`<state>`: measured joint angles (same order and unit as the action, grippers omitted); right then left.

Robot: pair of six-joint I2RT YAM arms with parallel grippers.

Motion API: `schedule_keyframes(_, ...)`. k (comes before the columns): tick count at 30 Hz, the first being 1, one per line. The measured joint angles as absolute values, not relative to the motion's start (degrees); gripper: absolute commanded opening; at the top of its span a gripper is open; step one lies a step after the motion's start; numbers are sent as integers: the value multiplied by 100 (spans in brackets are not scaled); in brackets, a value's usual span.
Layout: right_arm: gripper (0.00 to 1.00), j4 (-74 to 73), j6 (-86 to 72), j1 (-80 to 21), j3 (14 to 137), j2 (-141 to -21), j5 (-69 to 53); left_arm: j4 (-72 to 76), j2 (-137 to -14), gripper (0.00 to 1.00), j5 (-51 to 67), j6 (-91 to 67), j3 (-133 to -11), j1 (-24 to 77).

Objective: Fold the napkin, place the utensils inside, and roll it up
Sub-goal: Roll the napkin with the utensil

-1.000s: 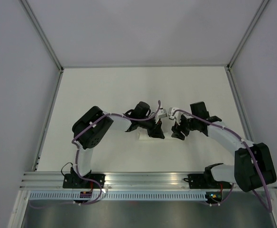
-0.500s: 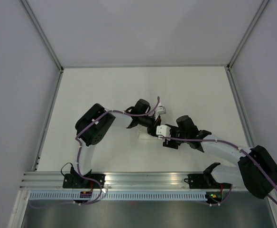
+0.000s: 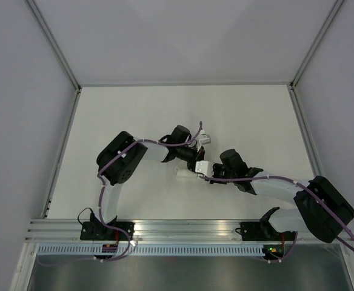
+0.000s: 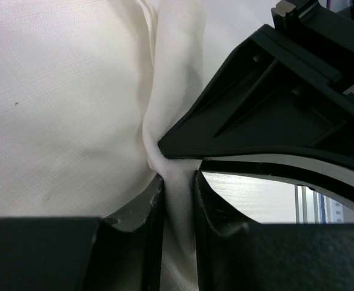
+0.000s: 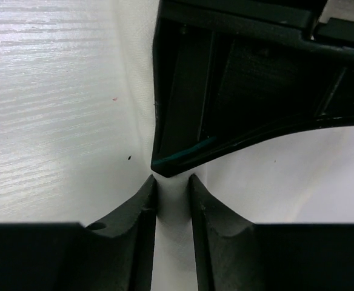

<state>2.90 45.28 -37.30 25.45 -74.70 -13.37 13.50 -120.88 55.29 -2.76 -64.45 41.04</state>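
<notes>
We pinch the napkin (image 3: 185, 175) from both sides, mid-table.
Our left gripper (image 4: 177, 182) is clamped on a raised fold of cloth. Our right gripper (image 5: 172, 182) squeezes the same ridge, tip to tip. The bundle lies midway between the side edges, nearer the near edge. A thin teal-green strip (image 5: 186, 154) lines the left finger.

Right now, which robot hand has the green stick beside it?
The left hand: the right wrist view shows a thin teal stick along its finger. The right hand pinches only white napkin.
</notes>
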Motion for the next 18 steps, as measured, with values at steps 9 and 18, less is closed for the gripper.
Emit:
schedule_keyframes(9, 9, 574, 4525, -3726, 2488, -7568, -1406, 1365, -11764, 44, 5164, -318, -6149, 4042)
schedule_keyframes(18, 7, -327, 4602, -3120, 3186, -8003, -2290, 1435, -10661, 44, 3933, -497, -5258, 3929)
